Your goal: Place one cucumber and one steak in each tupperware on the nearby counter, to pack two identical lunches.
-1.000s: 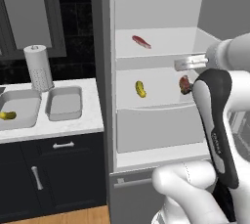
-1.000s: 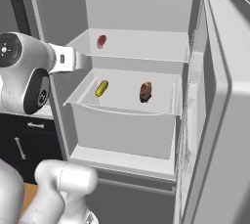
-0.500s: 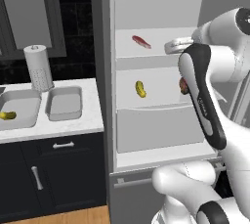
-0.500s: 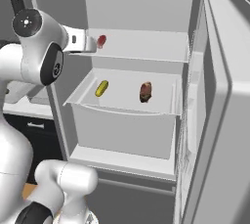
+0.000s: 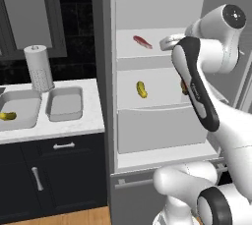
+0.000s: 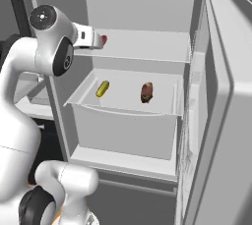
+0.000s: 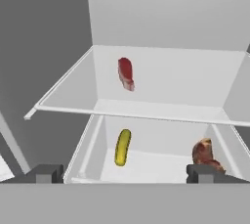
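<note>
My gripper (image 7: pixel 125 174) is open with nothing between its fingertips, held in front of the open fridge at upper-shelf height. A slim red steak (image 7: pixel 126 73) lies on the upper shelf ahead of it, apart from the fingers. Below, in the drawer, lie a yellow-green cucumber (image 7: pixel 122 146) and a brown steak (image 7: pixel 204 152). In the right base view the hand (image 6: pixel 96 41) partly covers the red steak (image 6: pixel 104 38). On the counter (image 5: pixel 74 126) stand two tupperware: one (image 5: pixel 64 103) empty, the other (image 5: pixel 19 107) holding a cucumber (image 5: pixel 7 116).
The fridge door (image 6: pixel 216 96) stands open on the right. A paper towel roll (image 5: pixel 38 68) stands behind the trays. My own arm (image 5: pixel 197 91) crosses in front of the drawer's right side in the left base view, hiding most of the brown steak.
The hand has risen from drawer level to upper-shelf level and swung toward the red steak. The jaws stayed open. The food has not moved.
</note>
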Robot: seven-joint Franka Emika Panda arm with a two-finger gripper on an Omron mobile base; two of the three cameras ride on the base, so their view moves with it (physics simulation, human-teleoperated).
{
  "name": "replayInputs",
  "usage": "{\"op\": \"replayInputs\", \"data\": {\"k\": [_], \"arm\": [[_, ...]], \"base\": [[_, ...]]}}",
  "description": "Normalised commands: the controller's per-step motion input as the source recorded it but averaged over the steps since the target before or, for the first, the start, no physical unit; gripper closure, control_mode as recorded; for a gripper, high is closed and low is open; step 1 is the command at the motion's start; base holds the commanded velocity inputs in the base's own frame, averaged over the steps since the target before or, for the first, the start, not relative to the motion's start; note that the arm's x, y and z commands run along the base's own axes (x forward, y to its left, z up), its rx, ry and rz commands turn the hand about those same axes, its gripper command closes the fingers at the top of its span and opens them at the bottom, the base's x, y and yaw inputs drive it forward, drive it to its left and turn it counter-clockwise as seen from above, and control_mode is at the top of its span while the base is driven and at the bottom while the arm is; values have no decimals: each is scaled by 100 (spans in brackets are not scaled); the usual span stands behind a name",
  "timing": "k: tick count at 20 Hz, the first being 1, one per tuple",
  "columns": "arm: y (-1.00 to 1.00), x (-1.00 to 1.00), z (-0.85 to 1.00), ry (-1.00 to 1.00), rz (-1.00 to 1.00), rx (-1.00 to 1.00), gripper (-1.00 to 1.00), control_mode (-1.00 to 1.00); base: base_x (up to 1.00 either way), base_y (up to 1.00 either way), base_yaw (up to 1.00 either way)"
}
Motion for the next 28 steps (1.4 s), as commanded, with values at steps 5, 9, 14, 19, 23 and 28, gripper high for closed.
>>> {"op": "replayInputs", "data": {"k": [5,9,14,19,23,28], "arm": [[0,55,-15,0,1,0,-100,-100],[4,61,0,1,1,0,-100,-100],[10,55,0,4,0,0,-100,-100],[4,48,0,1,0,0,-100,-100],[0,44,-5,0,0,0,-100,-100],[4,43,-19,0,0,0,-100,-100]], "base": [[0,0,0],[0,0,0],[0,0,0],[0,0,0],[0,0,0],[0,0,0]]}}
